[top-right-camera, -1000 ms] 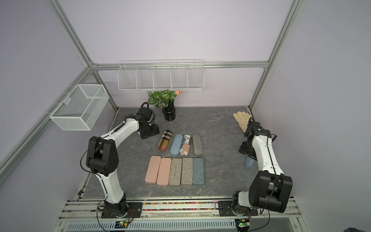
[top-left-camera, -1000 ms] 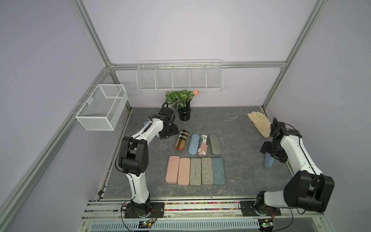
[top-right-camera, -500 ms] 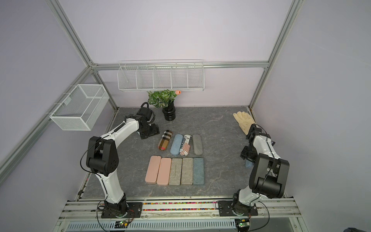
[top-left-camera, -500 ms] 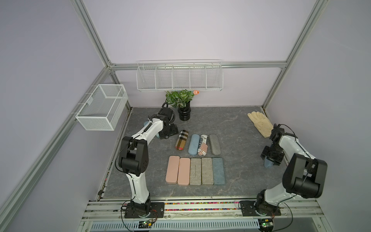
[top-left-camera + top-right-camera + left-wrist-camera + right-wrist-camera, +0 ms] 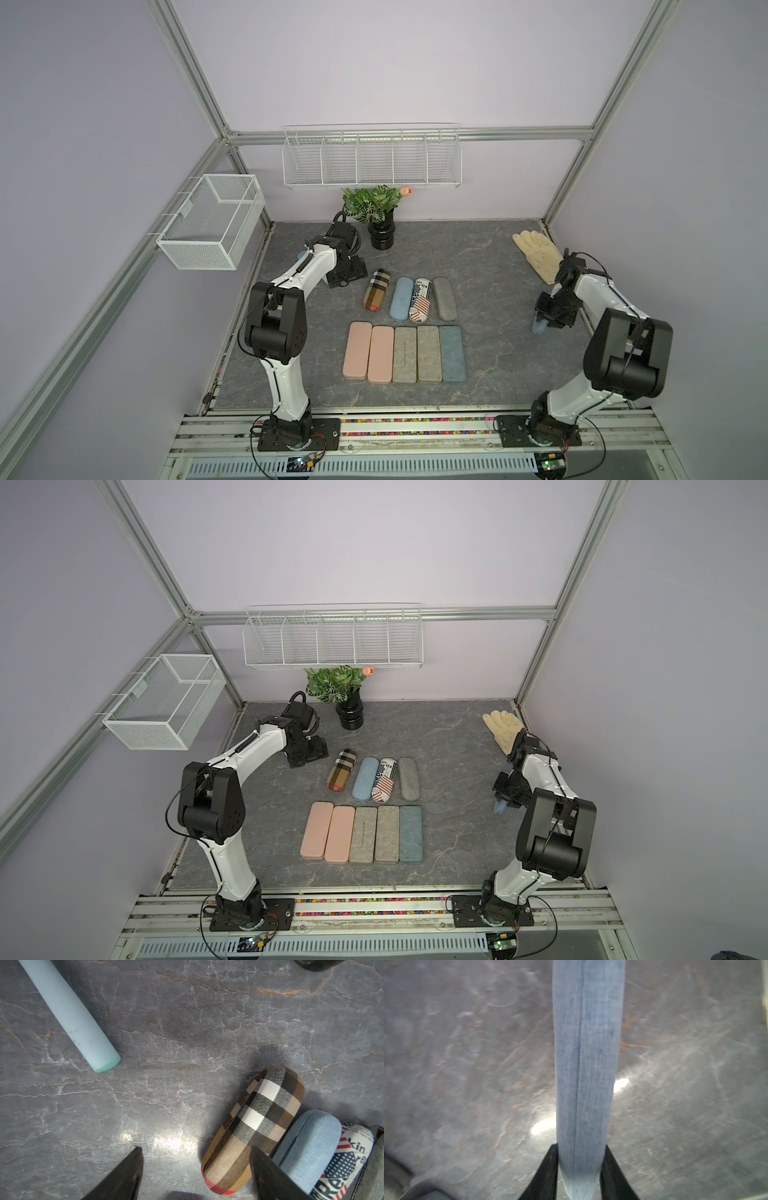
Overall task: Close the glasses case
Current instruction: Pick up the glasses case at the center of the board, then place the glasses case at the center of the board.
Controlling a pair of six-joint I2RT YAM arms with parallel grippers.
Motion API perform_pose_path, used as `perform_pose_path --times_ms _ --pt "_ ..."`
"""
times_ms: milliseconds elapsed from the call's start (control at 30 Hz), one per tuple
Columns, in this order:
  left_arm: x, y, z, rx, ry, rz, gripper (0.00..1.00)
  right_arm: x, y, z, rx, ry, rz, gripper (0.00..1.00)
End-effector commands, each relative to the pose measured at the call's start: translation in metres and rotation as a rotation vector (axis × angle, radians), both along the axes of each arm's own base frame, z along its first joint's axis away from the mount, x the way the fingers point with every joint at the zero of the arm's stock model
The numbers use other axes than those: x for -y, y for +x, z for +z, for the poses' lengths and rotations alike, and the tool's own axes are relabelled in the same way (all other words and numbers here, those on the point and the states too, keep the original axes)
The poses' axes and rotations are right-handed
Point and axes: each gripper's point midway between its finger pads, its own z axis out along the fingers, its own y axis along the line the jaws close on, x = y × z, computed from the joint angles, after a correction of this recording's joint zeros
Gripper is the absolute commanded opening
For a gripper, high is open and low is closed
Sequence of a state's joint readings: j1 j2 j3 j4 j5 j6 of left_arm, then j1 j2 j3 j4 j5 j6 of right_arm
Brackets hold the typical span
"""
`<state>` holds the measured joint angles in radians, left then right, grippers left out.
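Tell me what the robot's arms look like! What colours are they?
The left arm and right arm have smooth white tube-shaped links with chunky black joints. Thin black cables loop alongside them. The left end effector and right end effector each have two pointy black fingers.

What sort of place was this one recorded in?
Likely a robot test cell in a lab: a silver aluminium frame with lilac panels around it, two white-and-black robot arms bolted to a front rail, and glasses cases laid in neat rows.
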<state>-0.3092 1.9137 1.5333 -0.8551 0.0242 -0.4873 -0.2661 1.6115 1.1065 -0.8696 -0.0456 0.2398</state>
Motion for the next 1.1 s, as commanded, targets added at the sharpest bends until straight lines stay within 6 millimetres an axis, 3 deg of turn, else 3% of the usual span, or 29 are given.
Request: perform_pose_path --times_ms 0,133,267,400,467,667,900,1067 --pt "-0.002 0.001 0.008 0.011 -0.006 0.003 0.81 -0.05 0.039 0.04 0.215 0.207 0.124 0.32" --pt "-0.001 0.0 0.006 0.007 -0.014 0.004 0.81 -0.106 0.062 0.052 0.275 0.342 0.25 0.32" --pt "0.0 -0.002 0.004 0.001 -0.018 0.003 0.81 -0.15 0.077 0.047 0.281 0.453 0.34 0.33" --pt "0.0 -0.004 0.004 0.0 -0.02 0.001 0.81 -0.194 0.078 0.04 0.278 0.617 0.431 0.33" --pt "0.0 -0.005 0.004 -0.001 -0.02 0.002 0.81 -0.207 0.074 0.032 0.254 0.666 0.452 0.33" --pt "-0.001 -0.007 0.006 -0.001 -0.017 0.0 0.81 -0.213 0.059 0.008 0.198 0.71 0.429 0.33" --pt "-0.002 -0.008 0.005 -0.004 -0.016 -0.001 0.81 -0.206 0.034 -0.011 0.128 0.67 0.394 0.34" --pt "-0.003 -0.007 0.006 -0.004 -0.006 -0.01 0.81 -0.197 0.025 -0.019 0.093 0.615 0.372 0.45"
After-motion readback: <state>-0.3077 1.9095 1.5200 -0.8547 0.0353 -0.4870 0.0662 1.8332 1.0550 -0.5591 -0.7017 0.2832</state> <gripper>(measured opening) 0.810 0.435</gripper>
